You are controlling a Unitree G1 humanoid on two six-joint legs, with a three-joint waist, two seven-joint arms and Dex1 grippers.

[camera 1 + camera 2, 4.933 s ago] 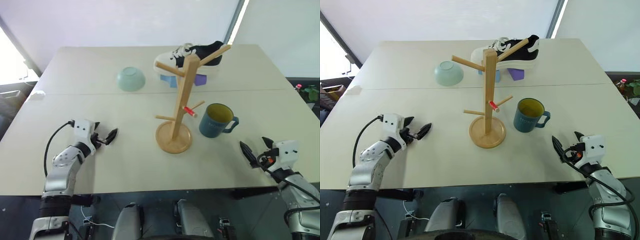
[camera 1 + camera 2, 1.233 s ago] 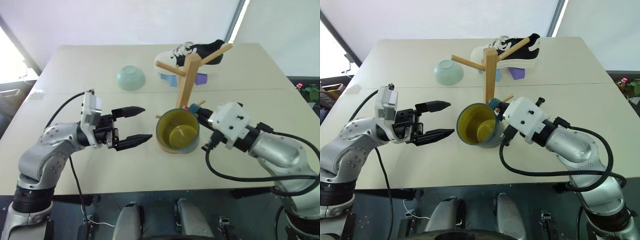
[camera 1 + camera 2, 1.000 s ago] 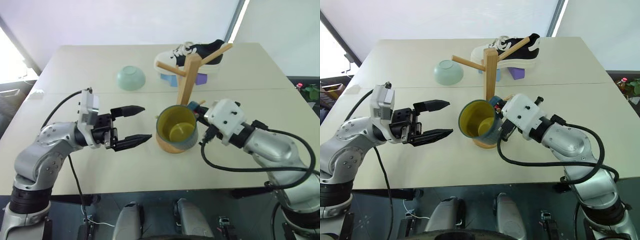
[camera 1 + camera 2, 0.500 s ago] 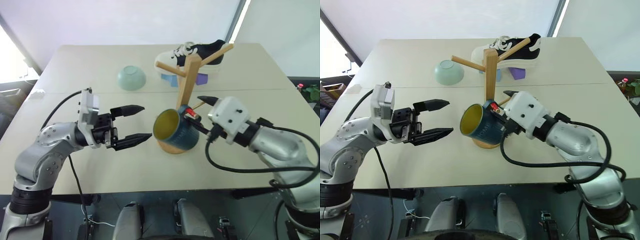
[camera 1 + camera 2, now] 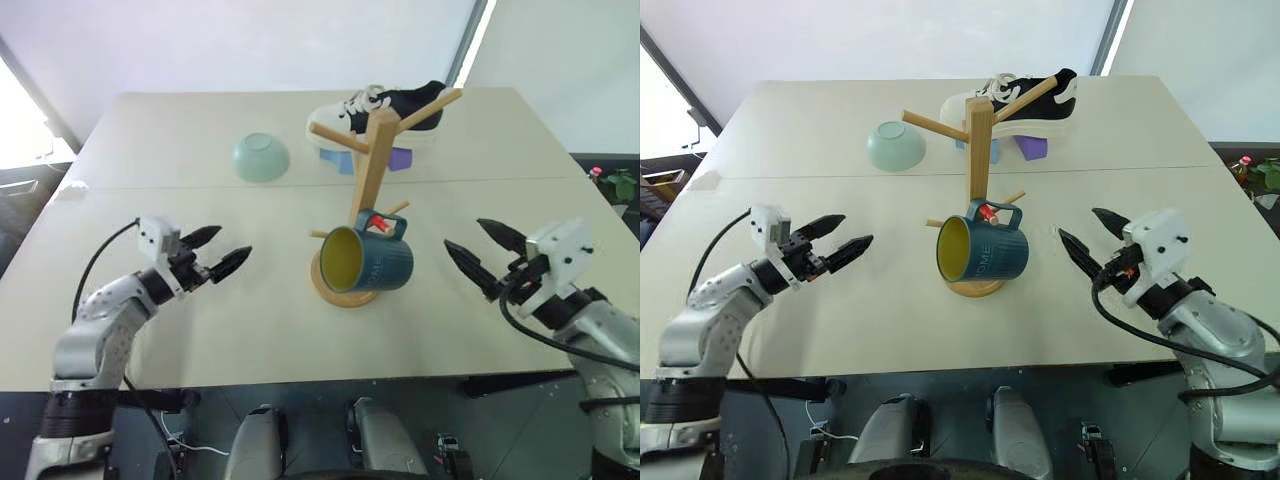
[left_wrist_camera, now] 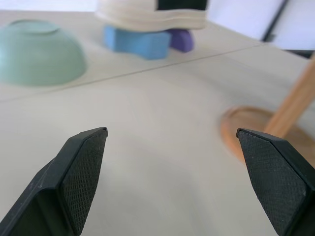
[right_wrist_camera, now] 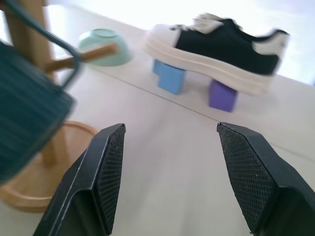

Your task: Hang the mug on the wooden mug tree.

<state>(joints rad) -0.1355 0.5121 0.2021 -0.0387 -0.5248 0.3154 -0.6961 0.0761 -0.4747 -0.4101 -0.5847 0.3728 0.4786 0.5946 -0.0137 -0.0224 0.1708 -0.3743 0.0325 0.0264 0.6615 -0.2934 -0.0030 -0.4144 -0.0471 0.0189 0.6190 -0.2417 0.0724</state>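
The dark teal mug (image 5: 372,262) hangs by its handle on the red-tagged peg of the wooden mug tree (image 5: 373,165), its yellow-green inside facing left over the round base (image 5: 335,291). My right gripper (image 5: 463,233) is open and empty, off to the right of the mug with a clear gap between them. My left gripper (image 5: 235,241) is open and empty, low over the table to the left of the tree. The right wrist view has the mug (image 7: 24,130) blurred beside the open fingers (image 7: 106,172). In the left wrist view, the tree's base (image 6: 253,129) lies beyond the open fingers (image 6: 81,172).
A pale green bowl (image 5: 261,158) lies upside down at the back left. Behind the tree a black-and-white shoe (image 5: 390,108) rests on blue and purple blocks (image 5: 343,160). A seam crosses the table's middle.
My right gripper has let go of the mug and drawn back to the right; the mug now hangs on the peg. My left arm has pulled away to the left and lower.
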